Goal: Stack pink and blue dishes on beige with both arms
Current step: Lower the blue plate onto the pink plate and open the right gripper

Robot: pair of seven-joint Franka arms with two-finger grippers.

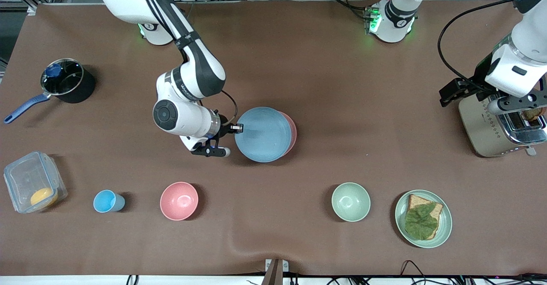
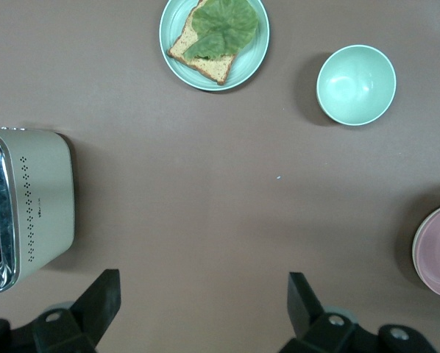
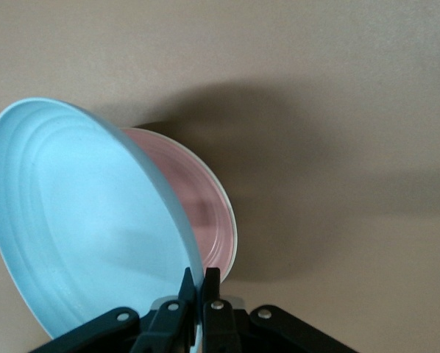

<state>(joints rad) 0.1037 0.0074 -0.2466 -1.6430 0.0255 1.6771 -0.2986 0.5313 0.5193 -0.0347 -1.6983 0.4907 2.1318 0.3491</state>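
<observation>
Brown tabletop (image 1: pixel 342 105) centre: right gripper (image 1: pixel 237 127) pinches the light blue flat round plate (image 1: pixel 260 133) by its rim, tilted over the pale pink flat plate (image 1: pixel 292 132); left gripper (image 2: pixel 205 294) hangs spread wide beside the toaster (image 1: pixel 498 127).

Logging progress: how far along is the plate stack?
Done: pink plate sits on the beige plate. In hand: right end effector grips the blue plate by its rim, tilted over the pink one. Left: lower and release it. Left end effector waits open over the toaster.
</observation>
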